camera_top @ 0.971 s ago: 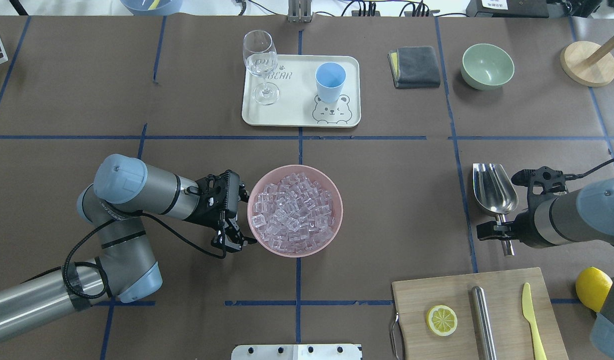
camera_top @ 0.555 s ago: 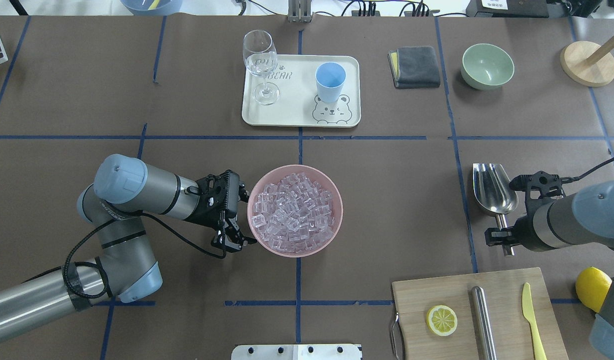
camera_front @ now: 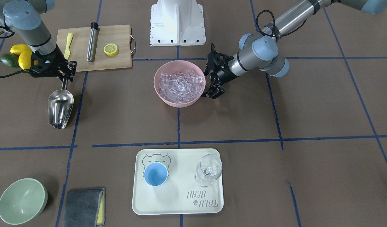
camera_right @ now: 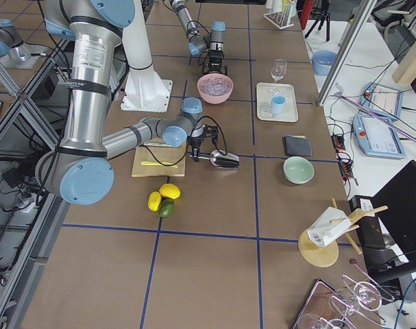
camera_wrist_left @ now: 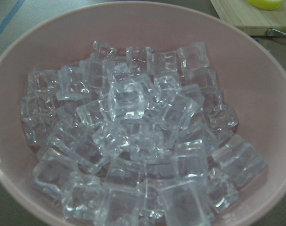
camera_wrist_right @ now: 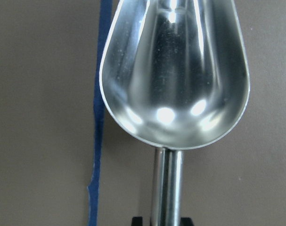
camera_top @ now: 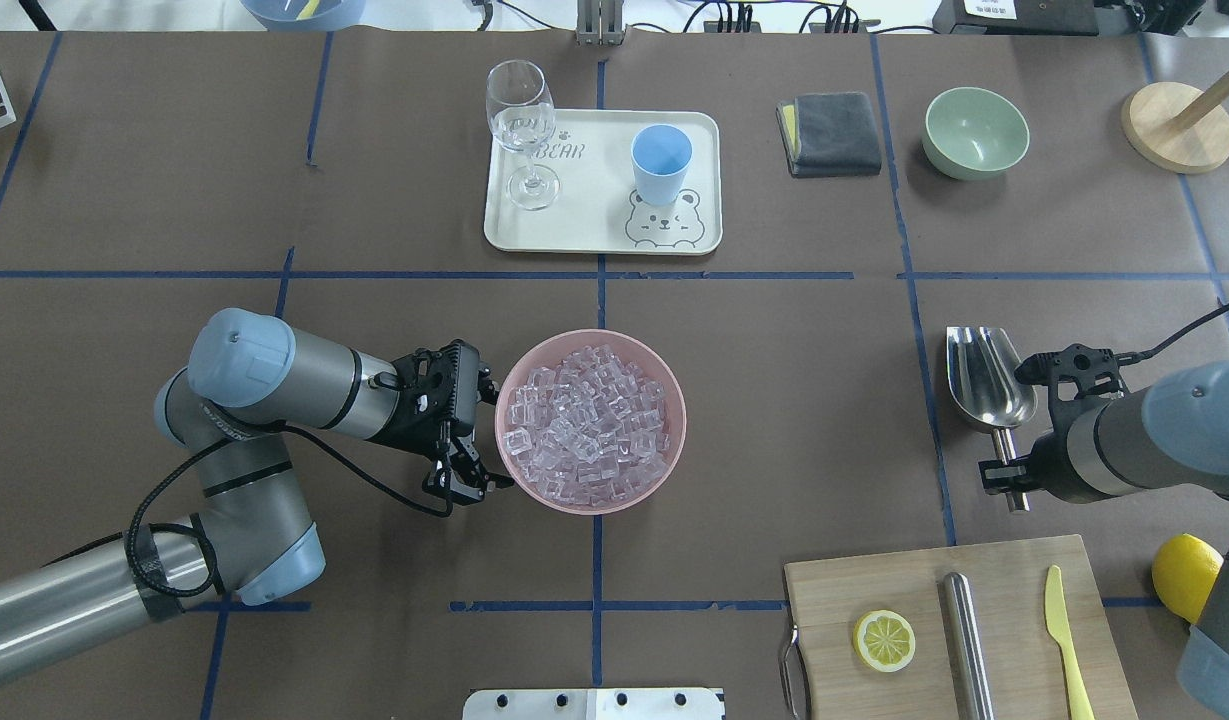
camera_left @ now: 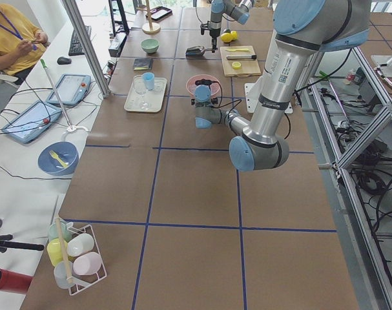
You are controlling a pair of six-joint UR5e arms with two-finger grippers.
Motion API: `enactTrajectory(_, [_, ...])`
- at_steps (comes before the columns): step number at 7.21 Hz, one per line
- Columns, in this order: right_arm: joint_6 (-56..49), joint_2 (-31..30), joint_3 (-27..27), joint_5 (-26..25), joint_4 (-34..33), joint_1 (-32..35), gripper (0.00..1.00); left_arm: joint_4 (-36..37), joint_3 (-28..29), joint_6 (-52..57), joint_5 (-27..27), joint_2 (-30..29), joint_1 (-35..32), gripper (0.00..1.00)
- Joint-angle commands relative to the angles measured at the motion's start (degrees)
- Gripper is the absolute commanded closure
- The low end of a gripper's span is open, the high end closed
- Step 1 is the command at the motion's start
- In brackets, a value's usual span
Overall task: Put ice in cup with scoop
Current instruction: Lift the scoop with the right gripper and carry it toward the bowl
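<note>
The steel scoop (camera_top: 989, 375) lies on the table at the right, trough pointing away from me; it fills the right wrist view (camera_wrist_right: 175, 84). My right gripper (camera_top: 1009, 475) is closing on the scoop's thin handle, as the front view (camera_front: 65, 74) also shows. The ice (camera_top: 589, 425) fills a pink bowl (camera_top: 679, 420) at the table's middle, and shows close up in the left wrist view (camera_wrist_left: 133, 141). My left gripper (camera_top: 489, 435) is open and empty against the bowl's left side. The light-blue cup (camera_top: 661, 160) stands upright on a cream tray (camera_top: 594, 220) at the far side.
A wine glass (camera_top: 521, 130) stands on the tray left of the cup. A grey cloth (camera_top: 829, 133) and a green bowl (camera_top: 976, 130) lie at the far right. A cutting board (camera_top: 874, 580) with lemon slice, steel cylinder and yellow knife is near right, and a lemon (camera_top: 1187, 577) beside it.
My right gripper's fingers have closed in on the scoop's handle, and the right wrist has shifted slightly. The left arm and the bowl have not moved.
</note>
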Motion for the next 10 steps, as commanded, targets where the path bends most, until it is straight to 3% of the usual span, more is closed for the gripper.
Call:
enactTrajectory(1, [-0.1,0.3,0.0,0.1,-0.1,0.1,1.00,0.0,0.0,0.0,0.0,0.0,0.0,0.00])
enactTrajectory(6, [-10.2,1.3,4.0,0.3,-4.2,0.8,1.00,0.0,0.0,0.0,0.0,0.0,0.0,0.00])
enactTrajectory(8, [-38.0,3.7,6.1,-1.0,-8.4,2.3,1.00,0.0,0.1,0.0,0.0,0.0,0.0,0.00])
enactTrajectory(9, [-42.3,6.6,6.8,-0.5,-12.4,4.7,1.00,0.0,0.1,-0.1,0.0,0.0,0.0,0.00])
enactTrajectory(10, [-50.4,7.9,8.0,4.0,-17.5,6.9,1.00,0.0,0.1,0.0,0.0,0.0,0.0,0.00])
